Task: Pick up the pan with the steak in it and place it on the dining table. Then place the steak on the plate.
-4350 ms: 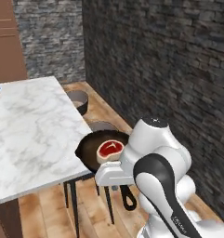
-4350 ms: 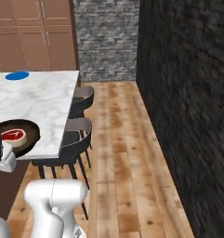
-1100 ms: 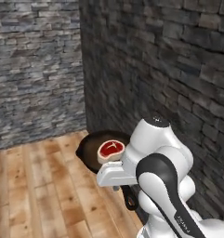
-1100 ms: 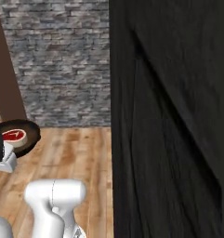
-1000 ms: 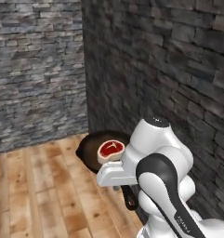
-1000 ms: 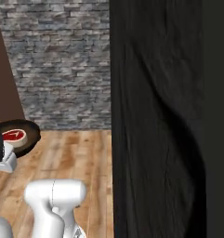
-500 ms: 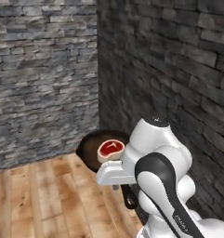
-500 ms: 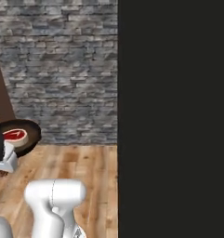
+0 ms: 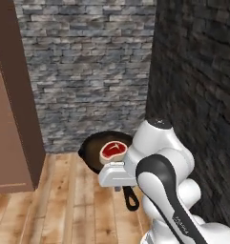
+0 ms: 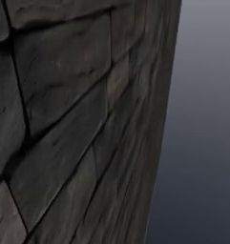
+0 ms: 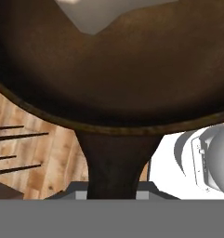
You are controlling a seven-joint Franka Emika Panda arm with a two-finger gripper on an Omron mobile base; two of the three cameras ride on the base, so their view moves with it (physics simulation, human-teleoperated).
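One round black-brown cast-iron pan (image 9: 95, 151) hangs in the air above the wooden plank floor (image 9: 64, 205), before rough grey stone walls (image 9: 88, 71). One small red raw steak (image 9: 113, 150) with a pale fat rim lies in it. The tool (image 11: 111, 193) is clenched on the pan's short handle (image 11: 112, 162).

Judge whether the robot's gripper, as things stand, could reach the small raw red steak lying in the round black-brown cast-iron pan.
Probably not: the gripper is shut on the handle of the pan, which it carries above the wooden floor. The steak lies uncovered, but the fingers are occupied.
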